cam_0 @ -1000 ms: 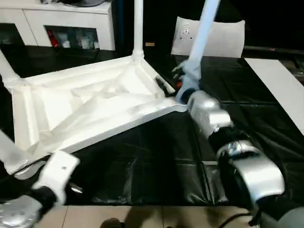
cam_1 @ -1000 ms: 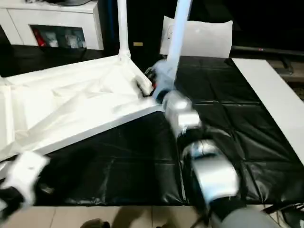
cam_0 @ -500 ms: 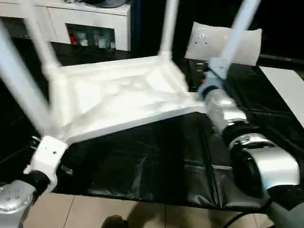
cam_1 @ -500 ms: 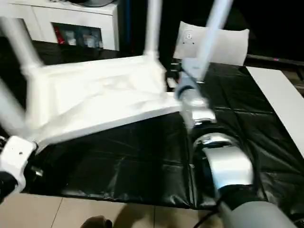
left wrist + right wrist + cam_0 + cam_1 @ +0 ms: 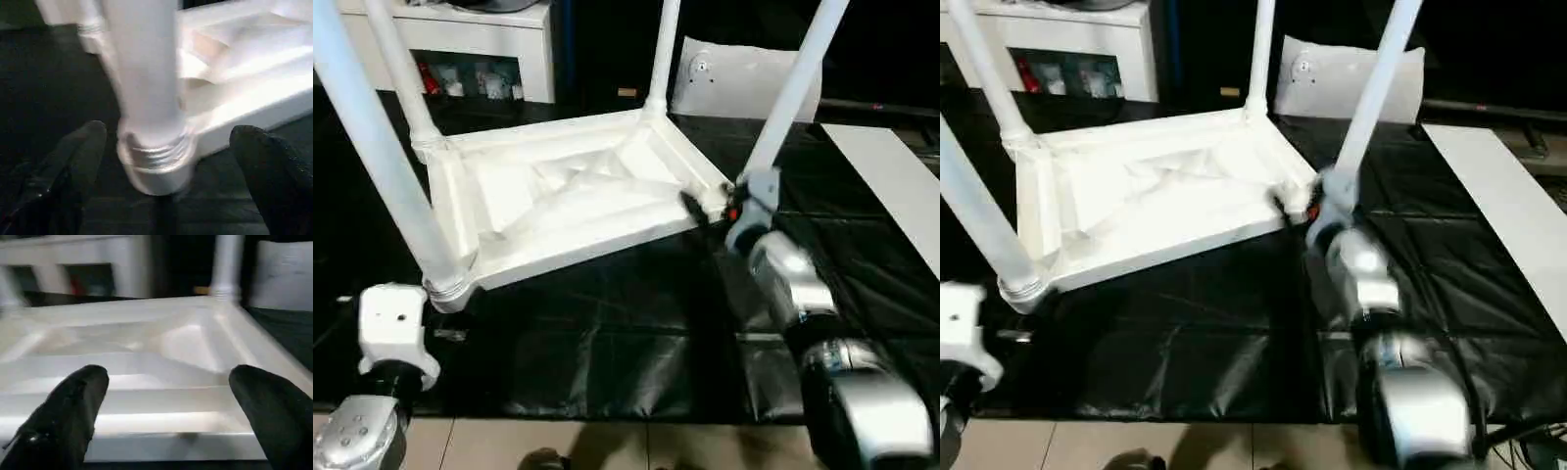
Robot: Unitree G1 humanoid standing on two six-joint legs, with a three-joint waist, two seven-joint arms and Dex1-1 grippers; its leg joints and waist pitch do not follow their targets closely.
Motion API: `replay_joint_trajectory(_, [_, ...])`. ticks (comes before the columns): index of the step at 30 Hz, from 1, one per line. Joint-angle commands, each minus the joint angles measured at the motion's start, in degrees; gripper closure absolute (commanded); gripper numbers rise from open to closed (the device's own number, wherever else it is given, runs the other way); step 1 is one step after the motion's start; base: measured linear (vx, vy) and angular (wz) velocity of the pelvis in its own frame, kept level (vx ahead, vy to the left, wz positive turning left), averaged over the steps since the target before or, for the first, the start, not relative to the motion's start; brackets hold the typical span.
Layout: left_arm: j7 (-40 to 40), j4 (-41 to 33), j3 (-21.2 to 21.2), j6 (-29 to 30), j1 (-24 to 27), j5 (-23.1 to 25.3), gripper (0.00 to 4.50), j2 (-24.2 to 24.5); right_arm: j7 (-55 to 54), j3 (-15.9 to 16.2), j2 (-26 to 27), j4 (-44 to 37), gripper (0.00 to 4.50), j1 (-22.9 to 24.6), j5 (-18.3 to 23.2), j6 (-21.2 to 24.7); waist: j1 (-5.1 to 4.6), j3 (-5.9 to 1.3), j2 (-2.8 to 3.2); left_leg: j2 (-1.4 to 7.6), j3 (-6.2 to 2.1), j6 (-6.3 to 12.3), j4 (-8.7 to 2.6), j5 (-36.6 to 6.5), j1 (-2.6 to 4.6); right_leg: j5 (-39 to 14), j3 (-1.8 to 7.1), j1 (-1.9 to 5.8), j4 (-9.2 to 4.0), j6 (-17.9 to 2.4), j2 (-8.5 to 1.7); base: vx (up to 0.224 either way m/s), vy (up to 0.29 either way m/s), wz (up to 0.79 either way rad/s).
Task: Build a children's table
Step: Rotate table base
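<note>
Lying upside down: children's table (image 5: pixel 568 201). Left gripper (image 5: pixel 166 161) spread wide around a leg socket (image 5: pixel 156 156); right gripper (image 5: pixel 168 396) spread, empty, facing ribbed underside (image 5: pixel 146 347).

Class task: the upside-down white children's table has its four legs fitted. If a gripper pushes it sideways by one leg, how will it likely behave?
The children's table lies top-down on the black cover, so it would probably slide rather than tip. Being thin ribbed plastic, it looks light. The long legs may flex or wobble in their sockets.

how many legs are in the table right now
4. The table lies upside down with a leg standing in every corner socket: near left leg by the left gripper, far left leg, far right leg, near right leg by the right gripper.
</note>
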Motion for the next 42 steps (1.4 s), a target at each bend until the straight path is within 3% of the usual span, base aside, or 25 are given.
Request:
replay_joint_trajectory(1, [1.2, 0.0, 0.3, -1.4, -0.9, 0.3, 0.06, -0.2, 3.2, 1.7, -0.8, -6.6, 0.00, 2.2, 2.1, 3.7, -0.08, -3.08, 0.97, 3.71, -1.61, 1.38, -4.62, -18.0, 0.99, -14.9, 3.19, 1.90, -4.98, -8.2, -4.73, 0.000, 0.000, 0.00])
replay_joint_trajectory(2, [1.2, 0.9, 0.4, -2.0, -2.2, -0.3, 0.06, -0.3, 5.7, 3.3, -1.3, -11.1, 0.00, 5.0, 3.2, 5.9, 0.06, -2.93, 1.51, 3.54, -1.65, 0.96, -4.72, -19.5, 1.19, -17.2, 3.21, 1.79, -5.41, -7.4, -4.61, 0.000, 0.000, 0.00])
replay_joint_trajectory(3, [1.1, 1.6, 0.2, -2.8, -3.3, -0.8, 0.06, -0.4, 7.5, 4.2, -1.6, -14.4, 0.00, 7.2, 3.5, 7.3, 0.25, -2.88, 1.39, 3.67, -1.59, 0.75, -4.70, -20.4, 1.54, -17.9, 3.27, 1.48, -5.72, -6.8, -4.56, 0.000, 0.000, 0.00])
replay_joint_trajectory(4, [0.7, 2.5, -0.1, -3.5, -4.5, -1.2, 0.06, -0.1, 9.0, 5.0, -1.9, -16.9, 0.00, 8.9, 3.9, 8.4, 0.15, -2.64, 1.21, 3.63, -1.84, 0.29, -5.06, -21.9, 1.37, -19.6, 3.24, 1.68, -5.77, -6.2, -4.61, 0.000, 0.000, 0.00])
replay_joint_trajectory(6, [-0.4, 4.8, -0.9, -4.4, -7.3, -1.4, 0.06, 0.8, 10.2, 6.6, -2.6, -20.5, 0.00, 11.7, 3.9, 9.8, 0.22, -2.43, 1.48, 3.48, -2.13, -1.10, -5.16, -25.4, 2.09, -25.4, 3.18, 1.24, -6.66, -4.6, -4.96, 0.000, 0.000, 0.00])
replay_joint_trajectory(7, [-0.5, 5.5, -1.0, -4.7, -8.1, -1.4, 0.06, 1.0, 10.4, 7.0, -2.7, -21.5, 0.00, 12.4, 3.7, 10.1, -0.02, -2.38, 1.60, 3.44, -2.28, -1.44, -5.19, -26.0, 2.00, -25.7, 3.17, 1.29, -6.55, -4.6, -4.96, 0.000, 0.000, 0.00])
replay_joint_trajectory(9, [-1.0, 7.4, -1.0, -4.6, -10.0, -1.9, 0.06, 1.4, 10.5, 7.9, -2.9, -23.1, 0.00, 13.7, 3.2, 10.7, -0.28, -2.49, 1.29, 3.44, -2.49, -1.70, -5.40, -25.3, 1.63, -25.5, 3.06, 1.67, -6.56, -4.1, -5.08, 0.000, 0.000, 0.00])
replay_joint_trajectory(12, [0.4, 16.3, -0.7, -3.7, -17.6, 0.6, 0.06, 4.6, 4.3, 10.4, -2.3, -28.4, 0.00, 17.7, -1.2, 16.5, -0.42, -2.56, 1.32, 2.96, -2.30, -1.83, -5.16, -24.2, 2.03, -25.6, 3.30, 1.13, -6.61, -3.3, -4.81, 0.000, 0.000, 0.00])
replay_joint_trajectory(13, [1.2, 17.6, -0.4, -3.7, -18.7, 1.2, 0.06, 4.9, 2.8, 10.4, -1.9, -28.7, 0.00, 18.0, -1.6, 17.5, -0.52, -2.65, 1.36, 3.01, -2.45, -2.02, -5.18, -24.2, 1.95, -25.7, 3.19, 1.29, -6.42, -3.6, -5.00, 0.000, 0.000, 0.00])
replay_joint_trajectory(14, [2.2, 19.8, 0.2, -3.9, -20.7, 1.4, 0.06, 5.2, 0.8, 10.0, -1.3, -30.2, 0.00, 18.7, -1.8, 19.4, -0.71, -2.68, 0.95, 3.12, -2.57, -2.22, -5.34, -23.5, 1.57, -25.3, 3.14, 1.69, -6.41, -3.5, -5.11, 0.000, 0.000, 0.00])
replay_joint_trajectory(16, [2.7, 21.1, 0.6, -4.1, -22.0, 1.3, 0.06, 5.5, -1.1, 9.8, -0.8, -30.7, 0.00, 18.9, -2.6, 19.9, -0.71, -2.89, 1.25, 3.31, -2.49, -2.33, -5.15, -22.8, 1.92, -22.6, 3.29, 1.32, -6.06, -4.8, -5.22, 0.000, 0.000, 0.00])
replay_joint_trajectory(21, [-1.7, 24.9, 0.3, -6.9, -25.7, -2.8, 0.06, 6.0, -7.8, 8.3, 0.3, -26.5, 0.00, 16.3, -5.7, 20.2, -0.98, -3.17, 0.89, 3.24, -2.20, -2.21, -5.06, -19.8, 1.52, -17.5, 3.44, 1.77, -5.36, -6.6, -5.35, 0.000, 0.000, 0.00])
replay_joint_trajectory(23, [-6.4, 25.0, -0.4, -8.0, -26.2, -6.2, 0.06, 6.0, -10.7, 7.3, 0.8, -23.9, 0.00, 14.6, -6.6, 20.4, -0.85, -3.20, 1.13, 3.18, -1.93, -2.17, -4.89, -18.6, 1.71, -16.4, 3.52, 1.55, -5.29, -7.8, -5.41, 0.000, 0.000, 0.00])
replay_joint_trajectory(26, [-20.4, 19.2, -4.5, -2.8, -21.7, -14.3, 0.06, 8.5, -11.3, 8.3, 1.0, -16.6, 0.00, 10.1, -8.7, 16.9, -0.74, -3.30, 1.36, 3.28, -1.85, -2.87, -4.91, -17.9, 1.60, -14.4, 3.48, 1.63, -4.78, -8.9, -5.38, 0.000, 0.000, 0.00])
replay_joint_trajectory(28, [-24.3, 17.4, -6.1, -1.4, -20.0, -16.2, 0.06, 9.9, -11.4, 8.8, 1.2, -14.7, 0.00, 9.0, -9.3, 16.4, -0.68, -3.30, 1.41, 3.37, -1.73, -2.89, -4.99, -17.5, 1.58, -12.8, 3.45, 1.66, -4.41, -9.5, -5.23, 0.000, 0.000, 0.00])
replay_joint_trajectory(29, [-28.8, 14.5, -7.8, 1.2, -17.4, -19.4, 0.06, 11.9, -12.8, 9.0, 1.5, -11.3, 0.00, 7.3, -10.2, 16.3, -0.58, -3.22, 1.44, 3.41, -1.48, -2.97, -4.88, -17.9, 1.92, -11.9, 3.57, 1.36, -4.40, -9.6, -5.06, 0.000, 0.000, 0.00])
replay_joint_trajectory(30, [-29.0, 14.3, -7.9, 1.4, -17.2, -19.6, 0.06, 12.0, -12.9, 9.0, 1.5, -11.1, 0.00, 7.2, -10.2, 16.3, -0.65, -3.26, 1.39, 3.33, -1.67, -3.09, -5.12, -17.2, 1.46, -11.5, 3.47, 1.84, -3.95, -10.0, -5.13, 0.000, 0.000, 0.00])
replay_joint_trajectory(32, [-31.6, 12.2, -8.9, 3.0, -15.5, -22.2, 0.06, 13.4, -13.2, 9.0, 1.8, -7.7, 0.00, 5.7, -11.0, 15.5, -0.57, -3.14, 1.45, 3.36, -1.35, -3.35, -5.00, -17.9, 1.94, -11.2, 3.57, 1.48, -4.14, -10.0, -4.96, 0.000, 0.000, 0.00])
replay_joint_trajectory(33, [-32.5, 11.3, -9.2, 3.8, -14.9, -23.5, 0.06, 13.8, -13.3, 9.0, 2.0, -6.1, 0.00, 5.0, -11.3, 15.2, -0.66, -3.11, 1.01, 3.34, -1.35, -3.45, -5.09, -18.0, 1.70, -11.3, 3.60, 1.77, -4.11, -10.1, -5.00, 0.000, 0.000, 0.00])
replay_joint_trajectory(34, [-32.5, 11.3, -9.2, 3.8, -14.9, -23.5, 0.06, 13.8, -13.3, 9.0, 2.0, -6.1, 0.00, 5.0, -11.3, 15.2, -0.66, -3.03, 1.18, 3.24, -1.44, -3.54, -5.16, -18.0, 1.54, -11.8, 3.57, 1.96, -4.03, -9.9, -5.02, 0.000, 0.000, 0.00])
replay_joint_trajectory(35, [-34.7, 8.4, -10.8, 6.4, -13.6, -26.4, 0.06, 14.8, -12.5, 9.6, 2.4, -2.5, 0.00, 3.6, -12.2, 13.9, -0.81, -3.02, 0.82, 3.34, -1.40, -3.60, -5.14, -18.7, 1.67, -13.2, 3.60, 1.91, -4.16, -9.4, -5.17, 0.000, 0.000, 0.00])
replay_joint_trajectory(42, [-35.0, 3.9, -18.5, 10.8, -15.2, -29.2, 0.06, 11.8, -9.6, 10.1, 5.5, 0.5, 0.00, 1.7, -11.9, 11.4, -1.95, -2.82, 0.93, 3.35, -1.64, -3.75, -5.19, -19.8, 1.44, -18.5, 3.66, 2.06, -4.73, -8.0, -5.27, 0.000, 0.000, 0.00])
